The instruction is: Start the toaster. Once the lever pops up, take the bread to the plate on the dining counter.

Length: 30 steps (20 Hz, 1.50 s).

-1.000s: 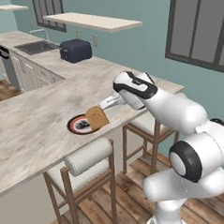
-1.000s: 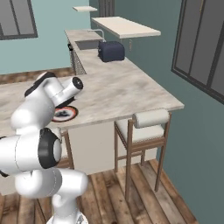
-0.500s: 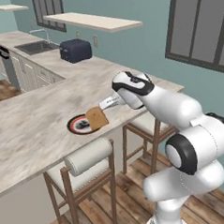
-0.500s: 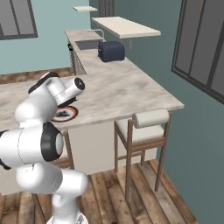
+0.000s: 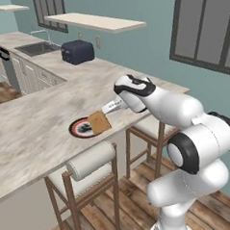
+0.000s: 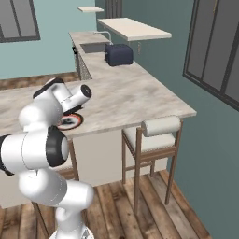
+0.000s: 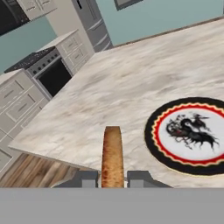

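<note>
Bread pinched edge-on between gripper fingertips, held above dining counter beside plate, prob. so the slice can be lowered flat onto it. Hand view: plate lies at approx. 2 o'clock from the slice, apart from it. Slice's long axis runs straight out from the fingers toward 12 o'clock; thin crust edge faces cam. Toaster sits well apart on the far worktop, at approx. 12 o'clock from the plate in left base view.
</note>
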{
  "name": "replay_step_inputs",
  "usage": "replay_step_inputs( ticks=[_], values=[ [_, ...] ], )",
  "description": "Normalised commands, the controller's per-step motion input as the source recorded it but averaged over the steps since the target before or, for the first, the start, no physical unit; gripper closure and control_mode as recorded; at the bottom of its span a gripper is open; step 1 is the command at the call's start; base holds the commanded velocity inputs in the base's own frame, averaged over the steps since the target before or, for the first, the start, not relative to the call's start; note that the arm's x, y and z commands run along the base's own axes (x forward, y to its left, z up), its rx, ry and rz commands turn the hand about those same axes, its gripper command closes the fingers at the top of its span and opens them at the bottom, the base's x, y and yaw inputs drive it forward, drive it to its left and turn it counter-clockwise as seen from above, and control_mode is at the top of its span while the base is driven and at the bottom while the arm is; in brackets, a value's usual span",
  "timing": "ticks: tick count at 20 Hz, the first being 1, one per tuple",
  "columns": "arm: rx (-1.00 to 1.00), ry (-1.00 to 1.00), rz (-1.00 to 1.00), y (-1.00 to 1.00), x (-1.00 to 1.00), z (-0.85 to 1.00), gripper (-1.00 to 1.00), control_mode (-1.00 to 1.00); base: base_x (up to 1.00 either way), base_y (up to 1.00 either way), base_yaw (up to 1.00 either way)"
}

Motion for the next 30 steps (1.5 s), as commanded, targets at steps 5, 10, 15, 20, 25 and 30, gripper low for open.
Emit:
replay_step_inputs(
  ticks=[5,10,15,20,25,30],
  values=[
    [0.00,0.00,0.00,0.05,0.00,-0.08,1.00,-1.00,0.00,0.00,0.00],
    [0.00,0.00,0.00,0.08,0.00,-0.09,1.00,-1.00,0.00,0.00,0.00],
    [0.00,0.00,0.00,0.07,0.05,-0.03,1.00,-1.00,0.00,0.00,0.00],
    [0.00,-0.01,0.00,0.02,0.11,0.00,1.00,-1.00,0.00,0.00,0.00],
    [0.00,-0.01,0.00,0.00,0.10,0.00,1.00,-1.00,0.00,0.00,0.00],
    [0.00,0.00,0.00,0.00,0.08,-0.05,1.00,-1.00,0.00,0.00,0.00]
  ],
)
